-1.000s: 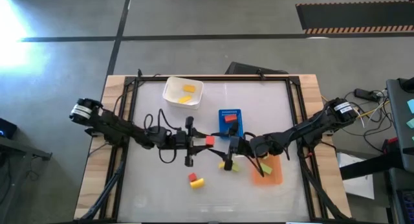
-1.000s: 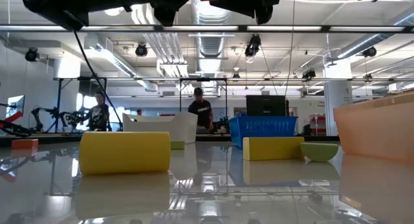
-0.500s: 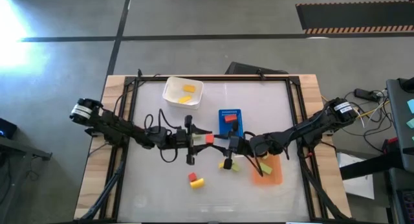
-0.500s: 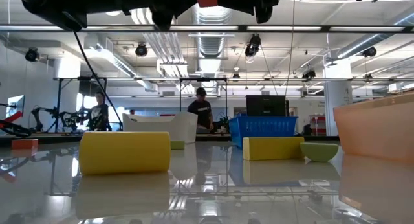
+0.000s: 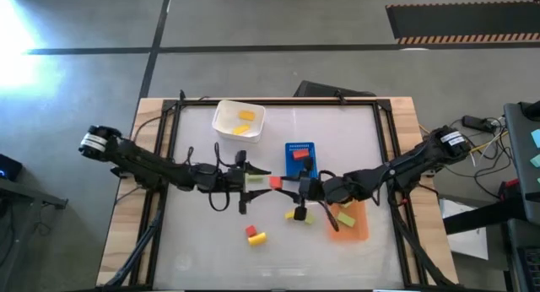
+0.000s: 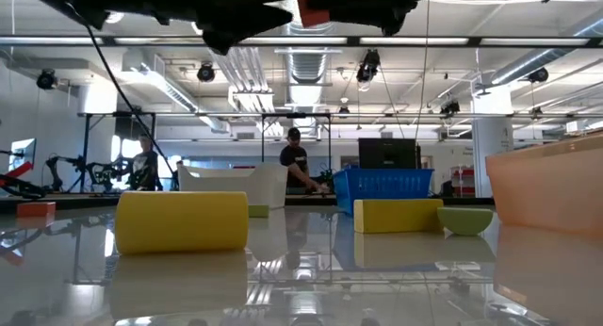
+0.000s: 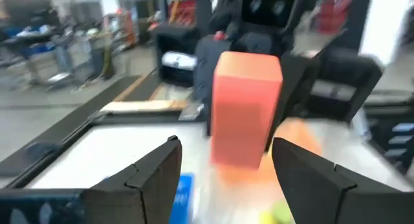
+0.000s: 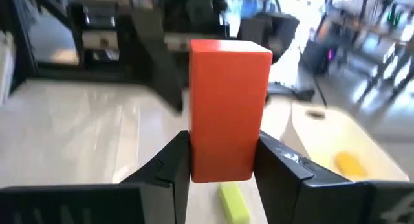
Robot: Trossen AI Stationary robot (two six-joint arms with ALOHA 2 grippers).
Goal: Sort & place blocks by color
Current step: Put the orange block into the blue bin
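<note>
A red block (image 5: 274,181) hangs in the air over the table's middle, and my right gripper (image 5: 288,186) is shut on it. My left gripper (image 5: 255,177) stands open just to the block's left. In the left wrist view its two fingers (image 7: 155,172) are spread wide, with the block (image 7: 246,107) a little beyond their tips. On the table lie a yellow block (image 5: 295,213) and a green block (image 5: 306,217), and nearer the front a red block (image 5: 251,231) and a yellow block (image 5: 259,238). The low view shows the held block (image 6: 311,4) at its top edge. My right gripper pinches the red block between its two fingers (image 8: 169,164), which meet two opposite side faces at one end (image 8: 223,162) of the block. The fingers lie level and come from the table's right side. The block is lifted clear of the table.
A white tub (image 5: 226,123) with yellow blocks stands at the back. A blue tray (image 5: 301,166) holding a red block is behind the grippers. An orange tray (image 5: 359,229) with green blocks lies under the right arm. Free table surface lies toward the front.
My left gripper has opened, let go of the red block and drawn back a little toward the table's left edge. My right gripper has shut on the block, which stays lifted over the table's middle.
</note>
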